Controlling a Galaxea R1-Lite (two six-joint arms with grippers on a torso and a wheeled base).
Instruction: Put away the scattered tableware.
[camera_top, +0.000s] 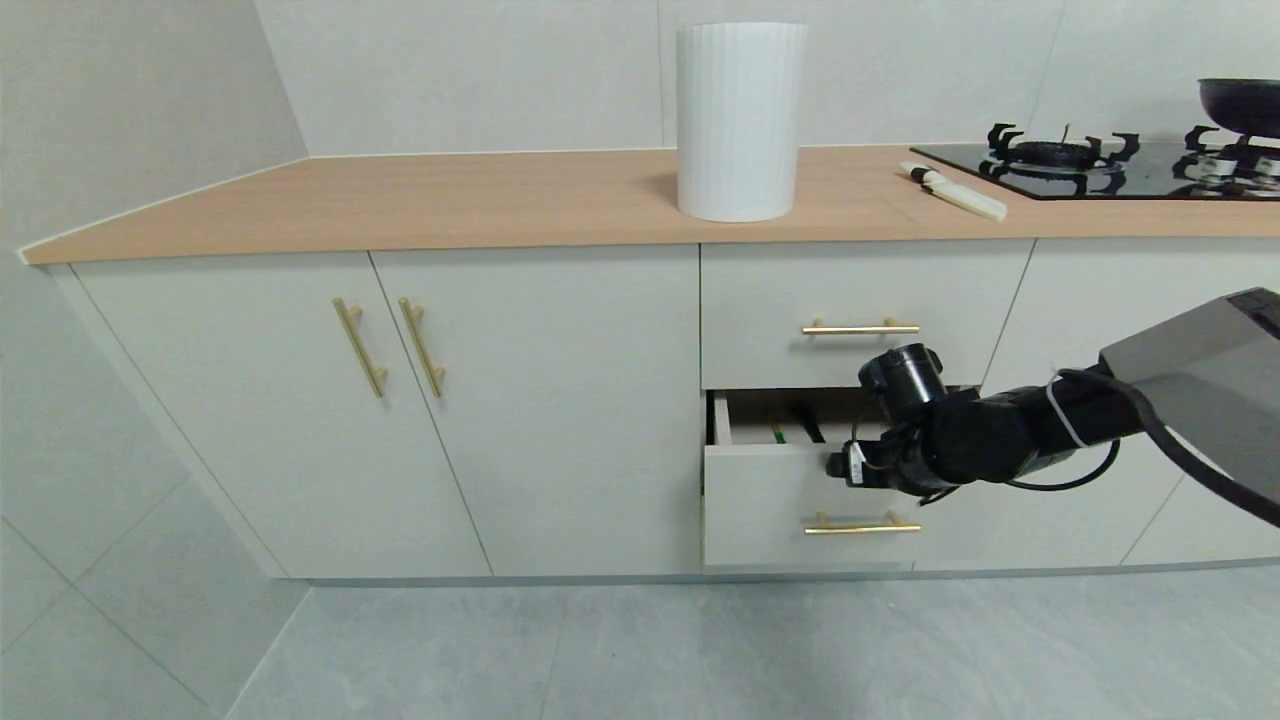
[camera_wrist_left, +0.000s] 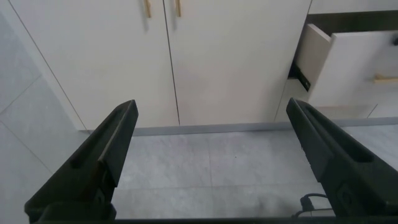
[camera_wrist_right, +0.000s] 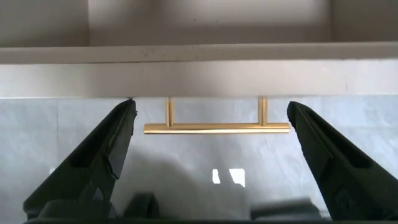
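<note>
In the head view my right gripper (camera_top: 838, 467) sits at about 4 o'clock, at the top edge of the lower drawer (camera_top: 760, 510), which is pulled partly out. My right wrist view shows its fingers (camera_wrist_right: 106, 155) spread wide with nothing between them, above the drawer's brass bar handle (camera_wrist_right: 216, 128). Inside the drawer a green sliver and a dark strip (camera_top: 790, 428) show, too little for me to name.

The knife (camera_top: 955, 190) lies on the wooden countertop (camera_top: 450, 200) at about 2 o'clock. It is long and cream-coloured with a dark band near one end. It lies flat and aslant, just beside the gas hob (camera_top: 1060, 155), at the 3 o'clock side of a tall white ribbed canister (camera_top: 740, 120).

My left gripper (camera_wrist_left: 211, 106) is also spread apart and empty. It hangs over the grey floor tiles, facing the closed cabinet doors (camera_wrist_left: 230, 62).
</note>
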